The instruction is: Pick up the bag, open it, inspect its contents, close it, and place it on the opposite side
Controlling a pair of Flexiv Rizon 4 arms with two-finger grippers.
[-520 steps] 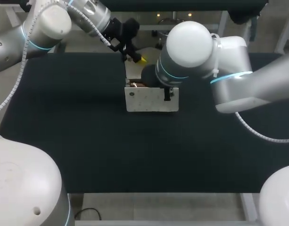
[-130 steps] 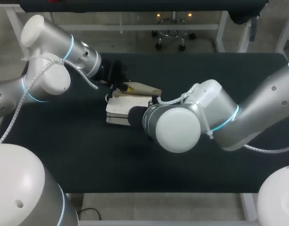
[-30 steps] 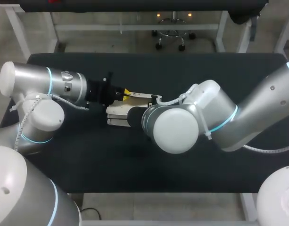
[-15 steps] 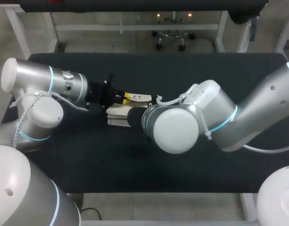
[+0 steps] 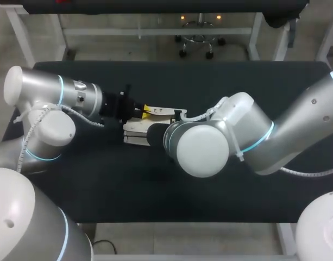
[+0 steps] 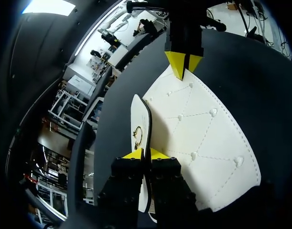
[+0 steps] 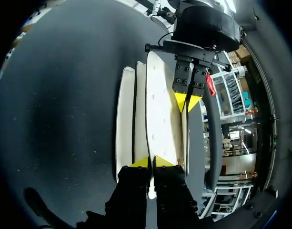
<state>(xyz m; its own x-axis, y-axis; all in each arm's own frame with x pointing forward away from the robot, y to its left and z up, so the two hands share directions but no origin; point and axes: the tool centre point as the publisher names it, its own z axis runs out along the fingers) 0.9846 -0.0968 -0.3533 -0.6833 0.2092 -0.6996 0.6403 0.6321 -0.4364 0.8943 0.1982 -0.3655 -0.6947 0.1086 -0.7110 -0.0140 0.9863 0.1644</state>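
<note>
A white quilted bag [image 5: 134, 128] lies on its side on the black table, left of the middle. In the left wrist view my left gripper [image 6: 145, 153] is shut on the thin edge of the bag's flap [image 6: 140, 114], beside a gold clasp [image 6: 137, 135]. The studded side panel [image 6: 203, 138] spreads out beside it. My right gripper [image 7: 150, 163] is shut on the opposite edge of the bag [image 7: 157, 109], facing the left gripper [image 7: 187, 101]. Seen from above, the left gripper [image 5: 146, 111] shows its yellow tips, while the right gripper is hidden under its own arm.
The black table [image 5: 237, 81] carries nothing else. My right arm's bulky elbow [image 5: 201, 147] hangs over the middle, right beside the bag. My left arm [image 5: 57, 98] lies along the table's left side.
My left arm has moved well down and round to the table's left side, and the flap in its gripper has come down onto the bag. The right arm has moved down and across, and the bag has been laid on its side.
</note>
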